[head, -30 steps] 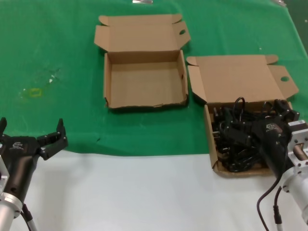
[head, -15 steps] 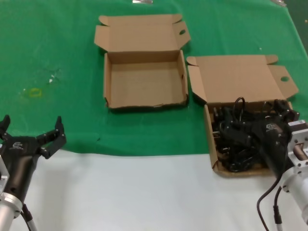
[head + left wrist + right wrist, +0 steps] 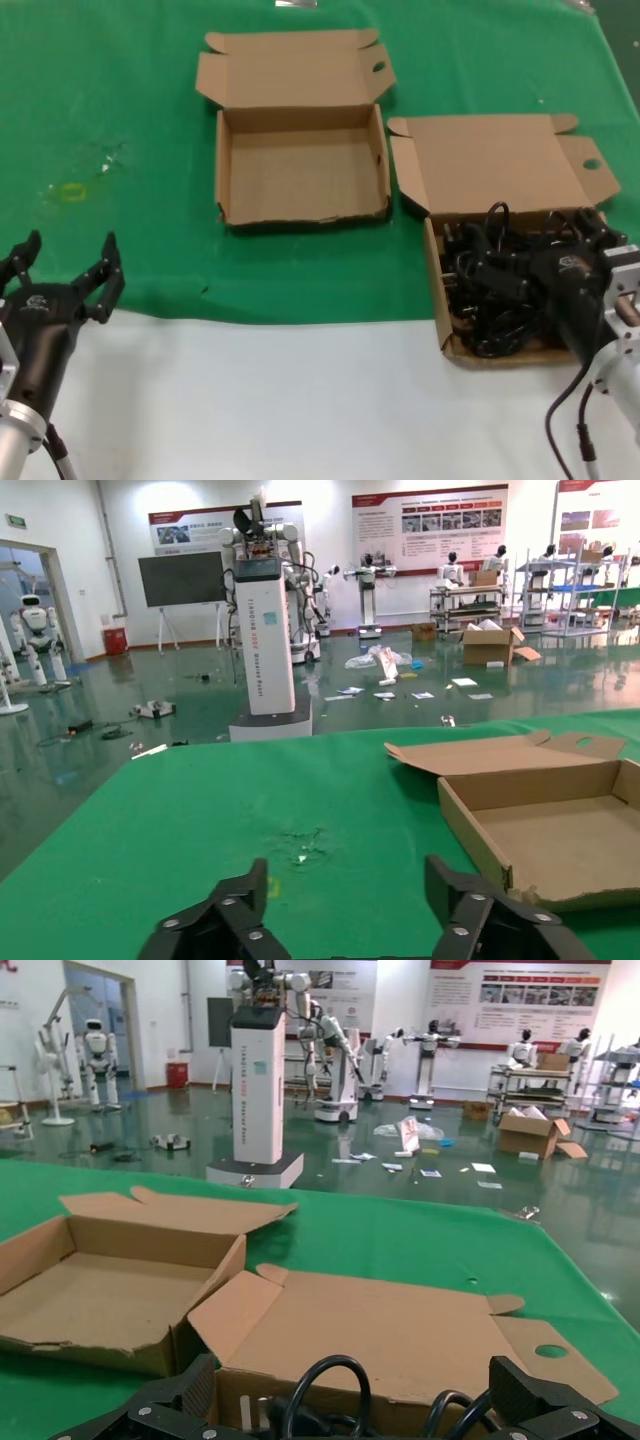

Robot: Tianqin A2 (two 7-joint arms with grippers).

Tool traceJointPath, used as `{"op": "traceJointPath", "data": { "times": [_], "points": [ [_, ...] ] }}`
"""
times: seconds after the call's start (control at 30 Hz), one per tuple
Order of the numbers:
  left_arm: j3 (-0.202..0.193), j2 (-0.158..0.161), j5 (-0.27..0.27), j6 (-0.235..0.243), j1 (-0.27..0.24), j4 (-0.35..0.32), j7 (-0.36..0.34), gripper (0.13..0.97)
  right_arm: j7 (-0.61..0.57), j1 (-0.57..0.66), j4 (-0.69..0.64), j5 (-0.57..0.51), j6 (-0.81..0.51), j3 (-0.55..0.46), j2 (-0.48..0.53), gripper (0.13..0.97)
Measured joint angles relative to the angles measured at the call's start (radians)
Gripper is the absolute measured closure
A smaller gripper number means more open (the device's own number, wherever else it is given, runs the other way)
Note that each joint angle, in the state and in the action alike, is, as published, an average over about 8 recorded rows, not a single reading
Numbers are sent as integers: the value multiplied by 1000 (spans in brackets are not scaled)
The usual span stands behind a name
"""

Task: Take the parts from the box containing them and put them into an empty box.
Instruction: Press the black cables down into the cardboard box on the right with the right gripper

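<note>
While the right hand (image 3: 545, 250) spreads wide over tangled parts (image 3: 495, 300), their shapes stay unclear.

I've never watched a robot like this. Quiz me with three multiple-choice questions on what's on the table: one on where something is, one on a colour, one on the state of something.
1. Where do the black parts lie?
A. In the box by the right pincer
B. In the far box
C. Loose on the cloth

2. What colour is the cloth under both boxes?
A. Blue
B. Green
C. Red

3. How is the left pincer?
A. Shut on a part
B. Open, holding nothing
C. Inside a box

Answers:
1 A: the black parts fill the box containing them, where the right pincer reaches in.
2 B: the green cloth lies under it and the empty box.
3 B: the left pincer has spread fingers over the cloth's near edge.
</note>
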Motion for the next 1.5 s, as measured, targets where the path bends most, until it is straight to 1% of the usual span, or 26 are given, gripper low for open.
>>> {"op": "traceJointPath", "data": {
  "times": [0.07,0.33,0.37,0.53,0.63,0.7,0.77,0.9,1.03,1.1,1.27,1.5],
  "points": [
    [0,0,0,0,0,0,0,426,4,2,2,6,-1,-8,20,129],
    [0,0,0,0,0,0,0,651,26,18,33,40,-3,-68,134,129],
    [0,0,0,0,0,0,0,651,29,23,38,46,-1,-82,153,129],
    [0,0,0,0,0,0,0,759,52,60,58,77,-4,-172,258,129],
    [0,0,0,0,0,0,0,824,79,95,68,82,-30,-236,331,129],
    [0,0,0,0,0,0,0,824,104,122,73,76,-61,-277,381,129],
    [0,0,0,0,0,0,0,824,133,151,75,62,-104,-310,427,129],
    [0,0,0,0,0,0,0,874,182,210,69,21,-211,-347,498,129],
    [0,0,0,0,0,0,0,925,203,276,44,-25,-338,-358,539,129],
    [0,0,0,0,0,0,0,928,202,313,28,-48,-406,-361,552,129],
    [0,0,0,0,0,0,0,946,169,413,-22,-106,-579,-368,566,129],
    [0,0,0,0,0,0,0,953,57,561,-117,-181,-822,-396,554,129]
  ]
}}
